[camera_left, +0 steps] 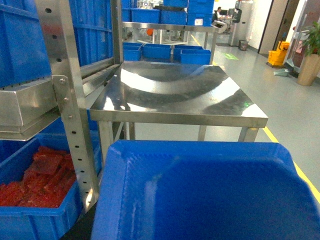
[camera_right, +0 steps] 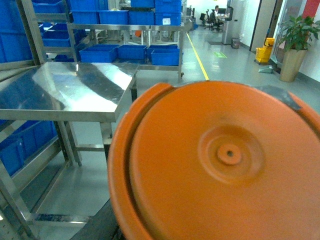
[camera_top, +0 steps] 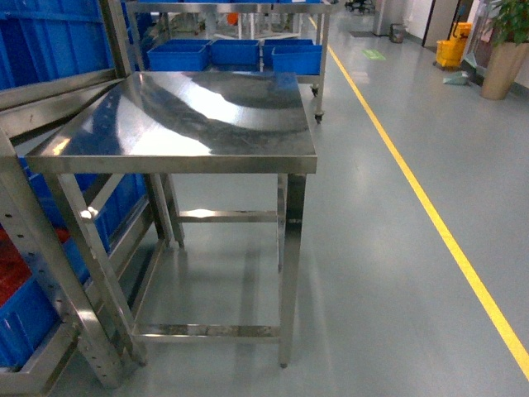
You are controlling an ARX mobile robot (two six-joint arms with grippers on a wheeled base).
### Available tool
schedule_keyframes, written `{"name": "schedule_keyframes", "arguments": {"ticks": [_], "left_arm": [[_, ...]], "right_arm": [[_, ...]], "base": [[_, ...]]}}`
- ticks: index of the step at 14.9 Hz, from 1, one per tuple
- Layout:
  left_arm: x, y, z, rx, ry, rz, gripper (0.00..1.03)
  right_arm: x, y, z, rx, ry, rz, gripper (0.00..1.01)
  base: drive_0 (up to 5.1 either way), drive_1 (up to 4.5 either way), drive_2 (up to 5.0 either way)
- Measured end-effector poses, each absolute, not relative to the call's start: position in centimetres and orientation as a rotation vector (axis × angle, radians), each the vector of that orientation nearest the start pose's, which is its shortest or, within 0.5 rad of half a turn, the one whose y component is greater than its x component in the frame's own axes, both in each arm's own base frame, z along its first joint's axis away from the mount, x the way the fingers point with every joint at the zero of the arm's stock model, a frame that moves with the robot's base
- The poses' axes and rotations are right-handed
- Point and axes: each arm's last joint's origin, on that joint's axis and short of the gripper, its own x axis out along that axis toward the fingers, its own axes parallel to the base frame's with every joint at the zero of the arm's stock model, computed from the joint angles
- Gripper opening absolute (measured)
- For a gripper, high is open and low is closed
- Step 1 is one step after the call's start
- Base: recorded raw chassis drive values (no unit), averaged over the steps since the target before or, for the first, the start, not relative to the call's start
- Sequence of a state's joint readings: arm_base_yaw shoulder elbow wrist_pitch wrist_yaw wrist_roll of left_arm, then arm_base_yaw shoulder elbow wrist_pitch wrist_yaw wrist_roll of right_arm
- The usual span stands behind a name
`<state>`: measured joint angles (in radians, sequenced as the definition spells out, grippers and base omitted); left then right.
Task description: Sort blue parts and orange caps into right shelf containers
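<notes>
Only the left wrist view shows a blue part (camera_left: 200,195) up close; the right, an orange disc (camera_right: 220,165). Both grippers are hidden; both most likely hold something.

Head view looks down on the steel counter (camera_top: 190,116); both wrist views face it from about as near.
</notes>
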<state>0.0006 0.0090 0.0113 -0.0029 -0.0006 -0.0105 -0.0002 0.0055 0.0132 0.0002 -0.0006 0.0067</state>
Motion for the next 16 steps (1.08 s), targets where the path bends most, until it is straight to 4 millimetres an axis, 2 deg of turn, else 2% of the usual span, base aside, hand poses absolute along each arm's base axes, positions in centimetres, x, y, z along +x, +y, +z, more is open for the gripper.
{"name": "schedule_keyframes", "arguments": {"ticks": [16], "left_arm": [[9.76,0.01,16.6,-0.01,0.005,0.003,0.42]], "right_arm": [[9.72,0.0,16.71,0.007,-0.003,0.0,0.44]], "base": [[-4.9,2.53,2.5]]}}
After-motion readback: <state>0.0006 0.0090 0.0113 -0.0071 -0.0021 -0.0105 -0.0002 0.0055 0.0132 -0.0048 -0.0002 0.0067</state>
